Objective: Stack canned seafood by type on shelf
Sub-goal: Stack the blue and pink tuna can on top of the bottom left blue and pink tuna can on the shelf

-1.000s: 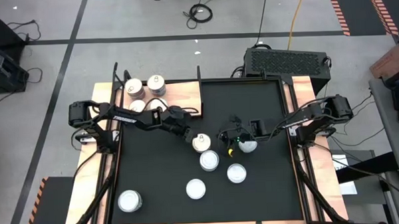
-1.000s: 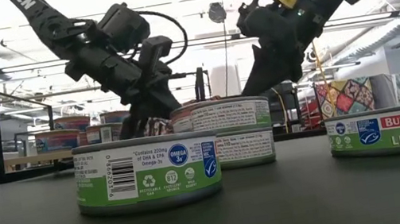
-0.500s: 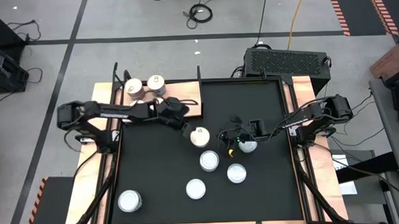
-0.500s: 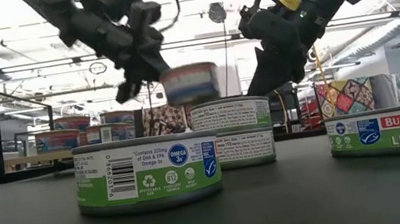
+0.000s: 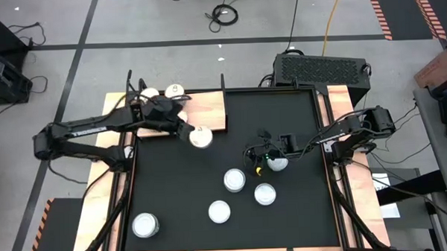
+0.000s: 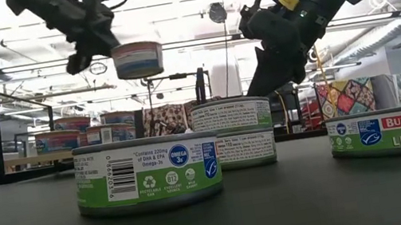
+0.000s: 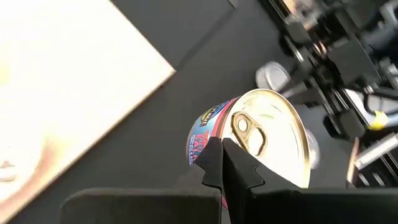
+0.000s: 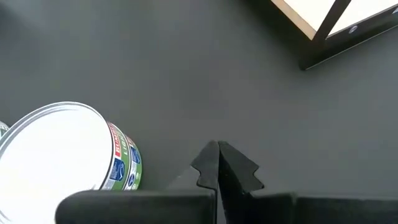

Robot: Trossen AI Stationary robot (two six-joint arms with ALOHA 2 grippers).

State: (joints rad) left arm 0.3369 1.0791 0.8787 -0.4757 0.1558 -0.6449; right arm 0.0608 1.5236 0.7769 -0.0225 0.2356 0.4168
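Silvery-gold pull-tab top, red-white-blue label: the held tin [image 5: 201,137] hangs clear above the black mat [image 5: 290,119], just off the corner of the wooden shelf [image 5: 208,111]. It sits level, top up, short axis vertical. The left gripper [image 7: 224,149] has its fingers drawn together, pinching the tin at its rim. A few tins [image 5: 175,91] stand on the shelf. The right gripper [image 8: 217,155] is low over the mat, fingers pressed together, holding nothing, a pale-topped tin [image 5: 277,164] just beside it. Several more tins [image 5: 234,179] are scattered on the mat. Bright workshop behind.
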